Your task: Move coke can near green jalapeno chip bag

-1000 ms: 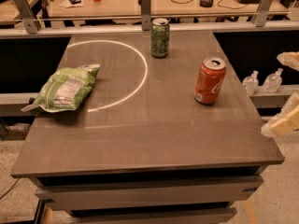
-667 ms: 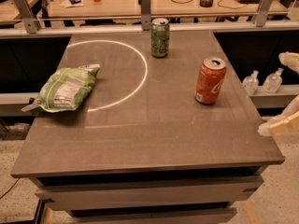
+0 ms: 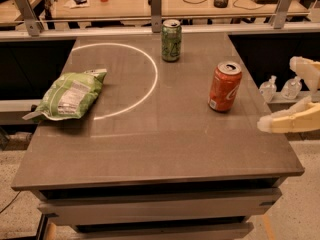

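The coke can (image 3: 224,86), red-orange with a silver top, stands upright on the right side of the grey table (image 3: 165,149). The green jalapeno chip bag (image 3: 70,95) lies flat at the table's left edge, far from the can. My gripper (image 3: 277,95) comes in from the right edge of the view, just off the table's right side, to the right of the coke can and slightly nearer. Its two pale fingers (image 3: 290,121) stand wide apart with nothing between them. It is not touching the can.
A green soda can (image 3: 171,40) stands upright at the back middle of the table. A white taped arc (image 3: 145,86) runs across the table's left half. Two small clear bottles (image 3: 280,88) sit on a lower ledge to the right. Desks with clutter stand behind.
My gripper has moved left, towards the table's right edge and the coke can. The cans and the chip bag have not moved.
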### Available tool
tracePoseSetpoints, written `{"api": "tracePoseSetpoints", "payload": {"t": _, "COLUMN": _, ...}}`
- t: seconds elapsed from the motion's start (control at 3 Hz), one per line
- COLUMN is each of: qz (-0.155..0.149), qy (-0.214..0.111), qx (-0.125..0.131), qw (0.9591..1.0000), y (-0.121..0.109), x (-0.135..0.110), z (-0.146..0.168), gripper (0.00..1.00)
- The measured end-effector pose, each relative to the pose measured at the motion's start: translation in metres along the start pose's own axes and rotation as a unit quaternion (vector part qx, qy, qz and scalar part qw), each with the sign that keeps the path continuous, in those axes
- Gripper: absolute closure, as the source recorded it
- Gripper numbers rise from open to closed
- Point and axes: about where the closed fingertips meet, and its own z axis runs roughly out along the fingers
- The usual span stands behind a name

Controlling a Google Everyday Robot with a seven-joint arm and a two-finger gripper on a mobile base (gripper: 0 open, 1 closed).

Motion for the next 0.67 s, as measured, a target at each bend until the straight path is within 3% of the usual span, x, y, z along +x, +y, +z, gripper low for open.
{"api": "tracePoseSetpoints", "payload": {"t": 0.67, "qz": 0.009, "qy": -0.014, "qx": -0.003, "qw": 0.9999, "y": 0.001, "x": -0.0058, "z": 0.0034, "gripper": 0.0}}
